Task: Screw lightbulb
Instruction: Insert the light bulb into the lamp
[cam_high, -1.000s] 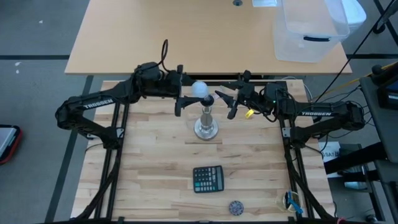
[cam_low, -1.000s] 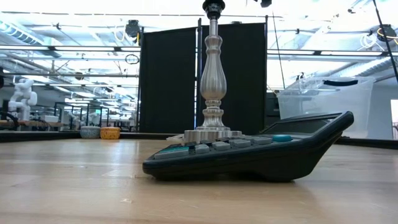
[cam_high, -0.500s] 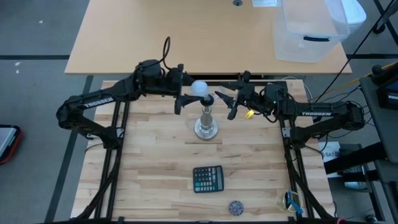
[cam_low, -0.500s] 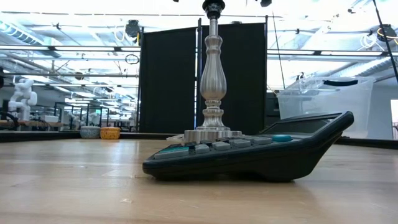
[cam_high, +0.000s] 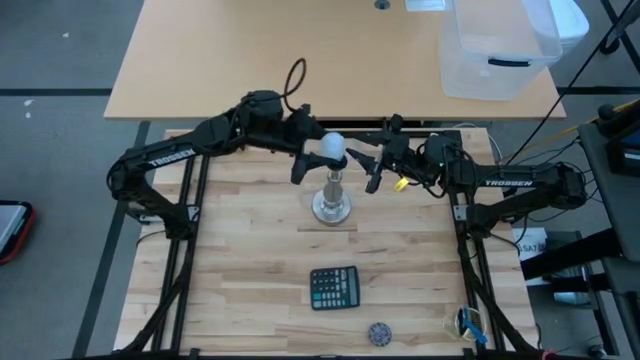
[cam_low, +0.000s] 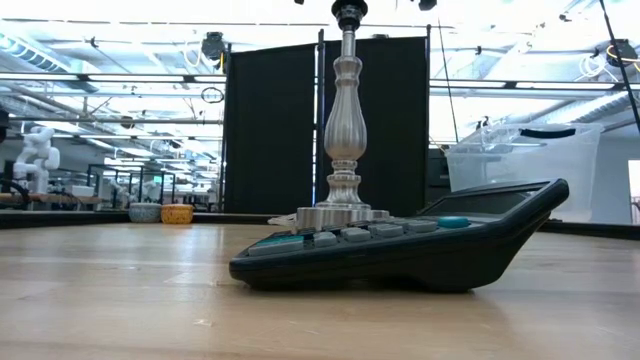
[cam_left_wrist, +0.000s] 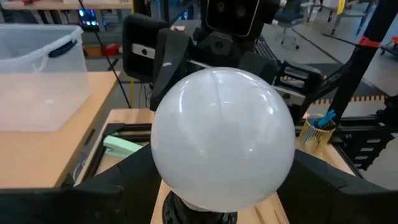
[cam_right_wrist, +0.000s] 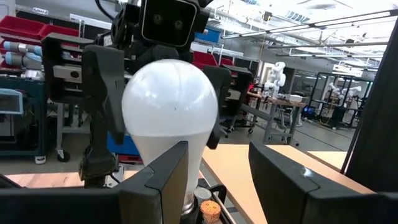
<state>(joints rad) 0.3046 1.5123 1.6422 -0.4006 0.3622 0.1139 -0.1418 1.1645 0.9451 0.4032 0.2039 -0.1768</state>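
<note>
You see the left gripper (cam_high: 322, 158) clamped on the lightbulb (cam_high: 332, 149); its screw end is hidden. The right gripper (cam_high: 366, 168) waits beside, jaws apart.

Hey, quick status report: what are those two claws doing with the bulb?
Left claw clamped around lightbulb, right over the stand. Right claw open beside it, empty. Nothing in the way.
</note>
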